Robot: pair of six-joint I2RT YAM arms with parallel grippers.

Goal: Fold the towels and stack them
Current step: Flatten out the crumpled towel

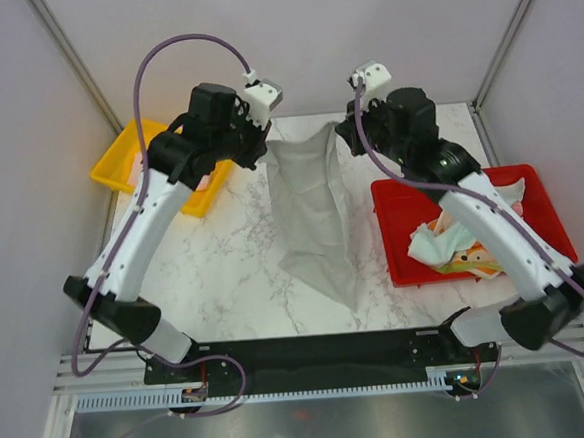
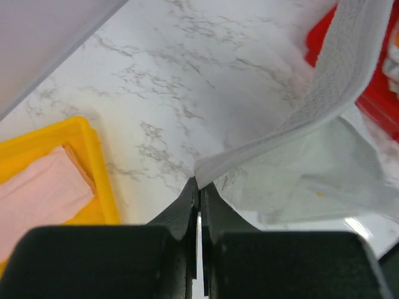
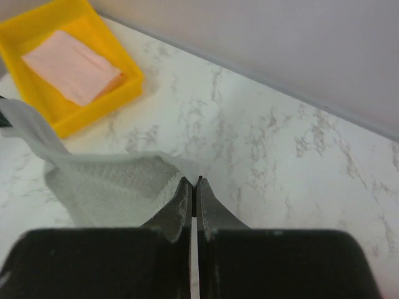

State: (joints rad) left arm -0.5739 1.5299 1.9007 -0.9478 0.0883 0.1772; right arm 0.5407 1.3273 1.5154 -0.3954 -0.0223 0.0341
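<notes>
The job looks early on: one pink towel (image 3: 72, 65) lies folded flat in the yellow tray (image 1: 118, 161) at the far left, and that is the only finished piece on show. The grey towel (image 1: 312, 218) is in hand, unfolded. The left claw (image 2: 198, 187) is pinched tight on one far corner and the right claw (image 3: 194, 184) is pinched tight on the other, so the cloth is stretched between them above the far middle of the bench (image 1: 226, 274). From there it trails toward the arm bases, with its near end swinging clear of the surface. Left to do, as I judge it: fold this grey one, stack it with the pink, then work through the crumpled heap of towels (image 1: 454, 248) in the red tray (image 1: 397, 212) on the right, where mint and cream-with-orange cloth can be made out. The bench is white marble-patterned with grey veins. Plain pale walls (image 1: 359, 24) close it in at the back and sides, with slanting metal posts (image 1: 70, 54) at the corners
</notes>
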